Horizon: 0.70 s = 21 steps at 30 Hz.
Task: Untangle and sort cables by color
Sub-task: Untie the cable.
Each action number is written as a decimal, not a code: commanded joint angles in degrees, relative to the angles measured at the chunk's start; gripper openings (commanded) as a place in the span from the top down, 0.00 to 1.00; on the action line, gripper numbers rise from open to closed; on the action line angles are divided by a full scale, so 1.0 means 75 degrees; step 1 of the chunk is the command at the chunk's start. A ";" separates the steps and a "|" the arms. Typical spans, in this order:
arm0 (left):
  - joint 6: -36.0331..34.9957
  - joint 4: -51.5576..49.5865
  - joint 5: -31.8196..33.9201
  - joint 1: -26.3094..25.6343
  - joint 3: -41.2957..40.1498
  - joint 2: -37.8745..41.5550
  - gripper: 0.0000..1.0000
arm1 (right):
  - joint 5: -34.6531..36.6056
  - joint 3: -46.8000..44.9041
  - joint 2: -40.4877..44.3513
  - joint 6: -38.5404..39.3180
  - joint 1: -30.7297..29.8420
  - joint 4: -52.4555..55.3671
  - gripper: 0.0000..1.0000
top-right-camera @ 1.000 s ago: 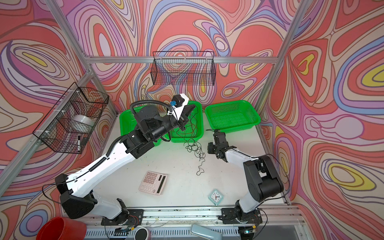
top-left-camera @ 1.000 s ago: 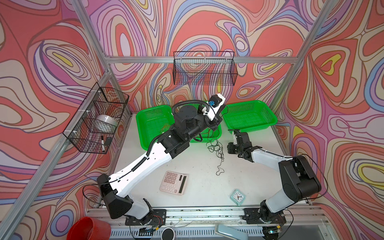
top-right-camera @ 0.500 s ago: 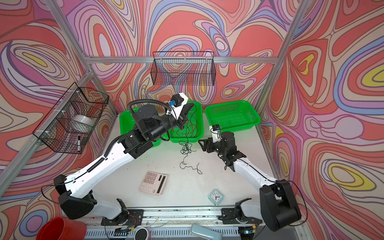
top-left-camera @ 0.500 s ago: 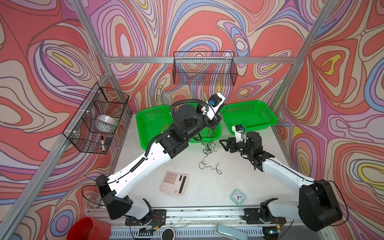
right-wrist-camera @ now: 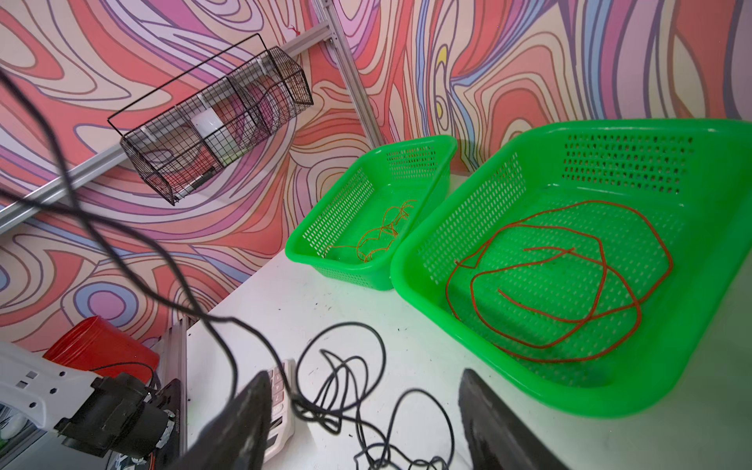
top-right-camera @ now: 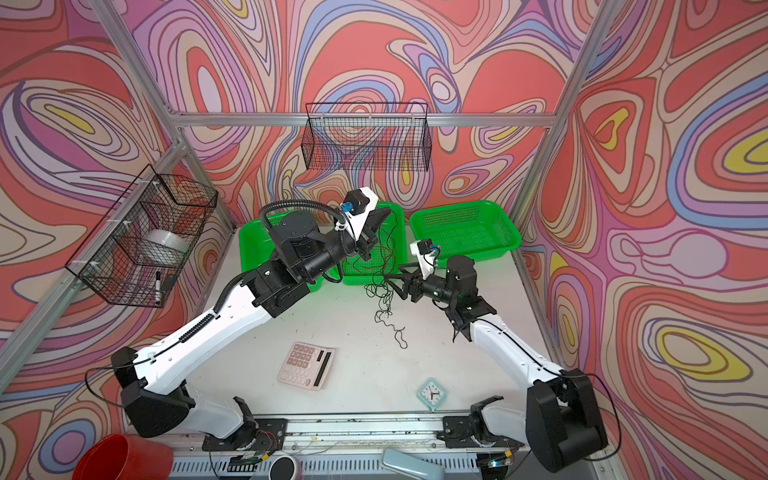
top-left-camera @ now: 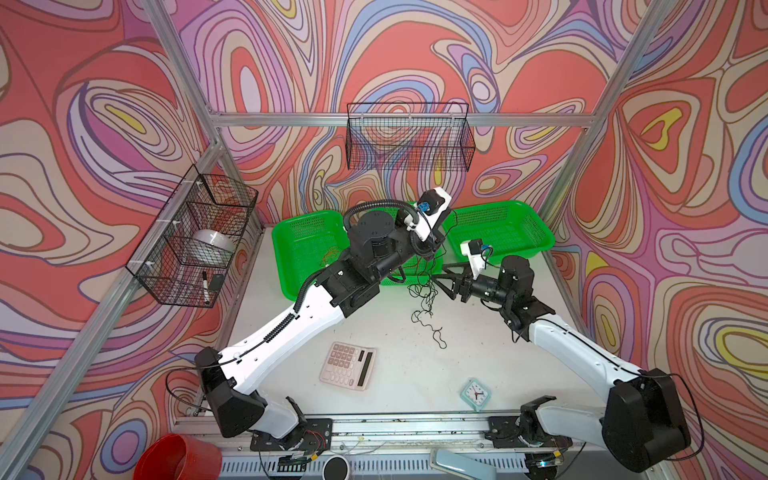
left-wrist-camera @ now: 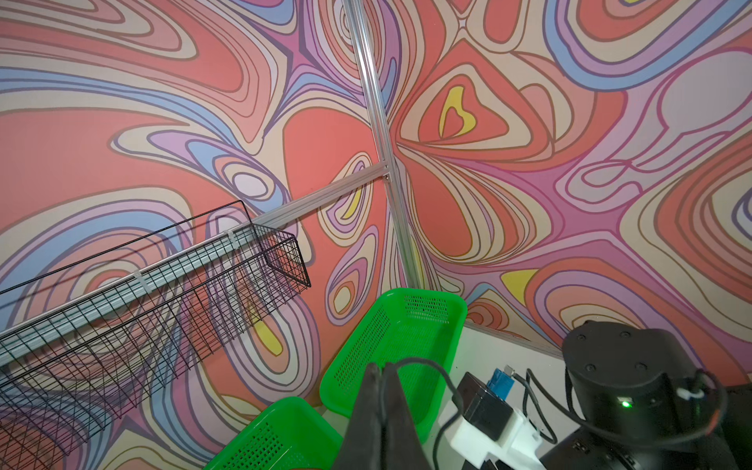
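A black cable (top-left-camera: 424, 291) (top-right-camera: 384, 291) hangs from my left gripper (top-right-camera: 390, 211), which is shut on it above the middle green basket (right-wrist-camera: 488, 171), and trails down onto the table. In the left wrist view the strand is pinched at my left gripper (left-wrist-camera: 382, 368). My right gripper (top-left-camera: 439, 277) (right-wrist-camera: 364, 376) is open beside the hanging loops, and the black cable (right-wrist-camera: 346, 390) lies slack past its fingers. A red cable (right-wrist-camera: 602, 280) lies coiled in the middle basket. An orange cable (right-wrist-camera: 378, 240) (top-left-camera: 330, 253) lies in the left basket (top-left-camera: 291, 232).
A third green basket (top-left-camera: 511, 249) stands at the back right. On the table's front part lie a pink calculator (top-left-camera: 348, 365) and a small clock (top-left-camera: 475, 393). Wire baskets hang on the back wall (top-left-camera: 409, 137) and the left wall (top-left-camera: 195, 237). A red cup (top-left-camera: 178, 457) sits below the front left.
My right gripper has opened and moved left and up off the table to the hanging black cable. The cable's loops and tail have shifted. The left arm has stayed almost still.
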<state>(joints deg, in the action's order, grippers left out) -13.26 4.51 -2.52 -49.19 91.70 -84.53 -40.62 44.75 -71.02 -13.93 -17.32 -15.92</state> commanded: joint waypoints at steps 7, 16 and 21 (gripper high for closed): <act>0.0144 0.0312 -0.0246 -0.0028 0.0074 -0.0061 1.00 | -0.0580 0.0553 -0.0085 0.0101 -0.0034 0.0244 0.30; 0.0276 0.0325 -0.0480 -0.0030 0.0226 -0.0219 1.00 | -0.0942 0.0887 -0.0743 -0.0110 -0.0086 -0.0060 0.39; 0.0296 0.0312 -0.0507 -0.0030 0.0357 -0.0317 1.00 | -0.1066 0.0933 -0.0928 -0.0135 -0.0240 -0.0038 0.43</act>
<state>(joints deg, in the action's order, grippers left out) -11.75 5.37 -5.17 -49.19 92.01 -86.35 -46.92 50.26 -77.56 -14.74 -18.24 -16.10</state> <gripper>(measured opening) 0.047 0.576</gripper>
